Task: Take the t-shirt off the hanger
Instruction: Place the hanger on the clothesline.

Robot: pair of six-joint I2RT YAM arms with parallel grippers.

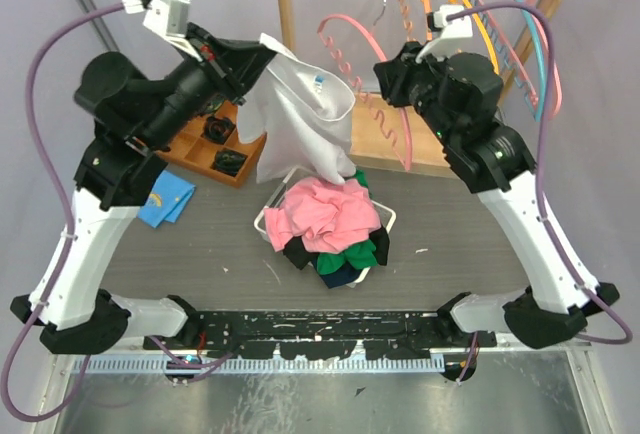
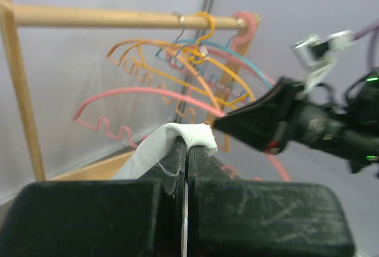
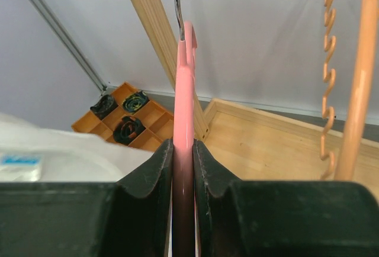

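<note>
We find the left gripper (image 2: pixel 186 150) clamped shut on the white cotton t-shirt (image 1: pixel 305 119), hanging at nine o'clock of the right gripper (image 3: pixel 183 150), which pinches the thin pink plastic hanger (image 3: pixel 185 79); we judge the parting pull runs toward nine

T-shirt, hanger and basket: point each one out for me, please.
t-shirt (image 1: pixel 305 114): top view, middle of the hanging white cloth.
hanger (image 3: pixel 185 85): right wrist view, pink body below the metal hook.
basket (image 1: pixel 390 217): top view, white rim on its right side.
</note>
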